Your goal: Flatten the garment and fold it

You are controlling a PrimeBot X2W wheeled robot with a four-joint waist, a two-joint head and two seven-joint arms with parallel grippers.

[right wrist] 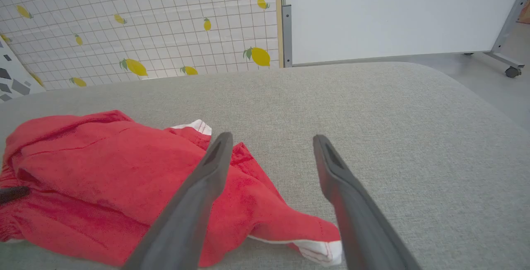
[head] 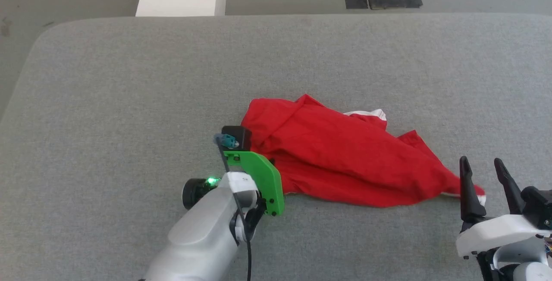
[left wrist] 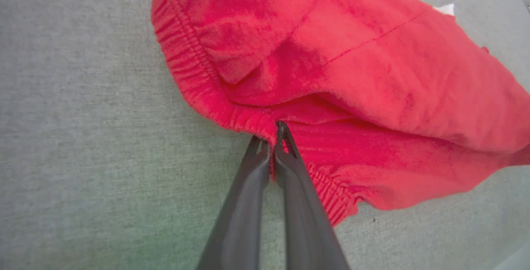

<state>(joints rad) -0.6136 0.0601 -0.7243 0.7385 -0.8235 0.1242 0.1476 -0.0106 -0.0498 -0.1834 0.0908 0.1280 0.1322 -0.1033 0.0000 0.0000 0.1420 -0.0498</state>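
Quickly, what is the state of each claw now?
Left claw: closed on the red garment, at its ribbed edge.
Right claw: open, holding nothing.

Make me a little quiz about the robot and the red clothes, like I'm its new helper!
1. True or false: the left hand is pinching the garment at its stretchy edge.
2. The right hand is: A) open, B) shut on cloth, C) holding a cup.
3. Fill in: the garment lies ___, not flat, on the grey table.
Key: 1 true; 2 A; 3 crumpled.
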